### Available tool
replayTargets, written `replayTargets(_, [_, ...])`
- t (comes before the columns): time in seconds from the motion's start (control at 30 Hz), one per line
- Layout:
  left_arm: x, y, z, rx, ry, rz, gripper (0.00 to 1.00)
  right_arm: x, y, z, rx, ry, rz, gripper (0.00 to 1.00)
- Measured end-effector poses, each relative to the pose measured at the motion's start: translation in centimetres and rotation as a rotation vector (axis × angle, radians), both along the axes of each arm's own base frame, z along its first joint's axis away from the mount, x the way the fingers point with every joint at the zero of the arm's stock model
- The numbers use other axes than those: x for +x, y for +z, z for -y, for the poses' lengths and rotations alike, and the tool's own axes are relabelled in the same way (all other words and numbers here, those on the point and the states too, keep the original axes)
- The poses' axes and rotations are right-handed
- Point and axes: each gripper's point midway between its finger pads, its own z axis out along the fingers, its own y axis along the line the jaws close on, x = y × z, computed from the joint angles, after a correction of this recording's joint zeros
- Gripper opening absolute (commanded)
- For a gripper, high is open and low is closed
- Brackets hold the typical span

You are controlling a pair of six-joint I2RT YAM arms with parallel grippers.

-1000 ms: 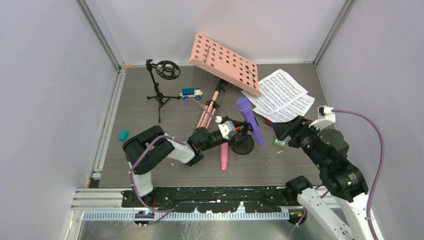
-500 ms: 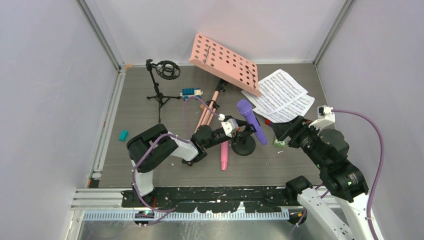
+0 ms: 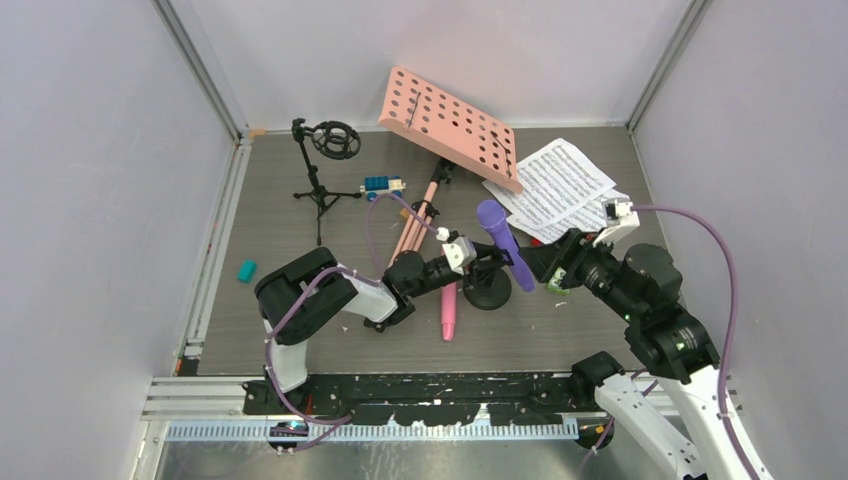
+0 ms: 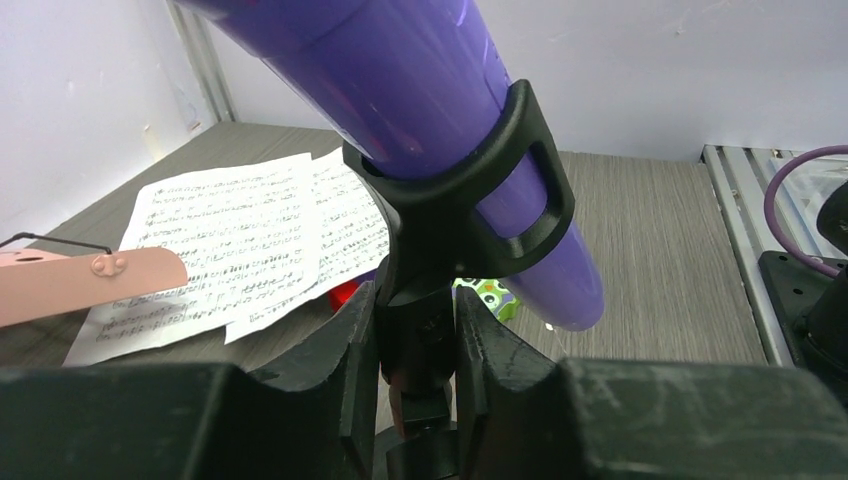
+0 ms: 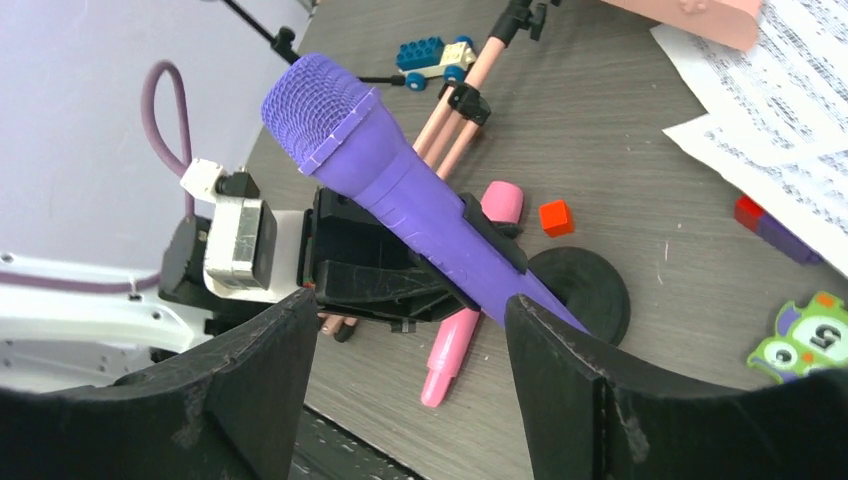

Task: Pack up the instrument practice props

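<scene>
My left tool pinches the black mic mount by its stem, under the clip holding the purple microphone, which tilts above the middle of the table. My right tool gapes empty beside it. I'd brace the stem firmly while the right draws the microphone out lengthwise.

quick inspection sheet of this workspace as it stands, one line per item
surface: grey wood-grain table, no spills seen
job's things: pink music rack, tripod legs gathered; sheet music loose, back right; purple microphone clipped in round-based black mount; pink microphone lying flat; tripod mic mount standing empty
clutter: blue toy car, teal block, green block, red block
claws: left claw closed on the round-based mount's stem; right claw open, holding nothing
cables: purple cable loops off left arm; second purple cable off right wrist
surroundings: pale walls, metal frame posts
</scene>
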Motion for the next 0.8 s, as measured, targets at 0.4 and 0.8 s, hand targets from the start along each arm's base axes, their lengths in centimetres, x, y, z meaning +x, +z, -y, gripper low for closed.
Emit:
replayTargets(0.4, [-1.1, -0.1, 0.3, 0.006, -0.112, -0.016, 0.00, 2.8, 0.0, -2.8, -0.222, 0.230, 0.236, 0.67])
replayTargets(0.8, [-1.9, -0.2, 0.7, 0.021, -0.175, -0.028, 0.00, 5.0, -0.7, -5.0, -0.341, 0.384, 0.192, 0.61])
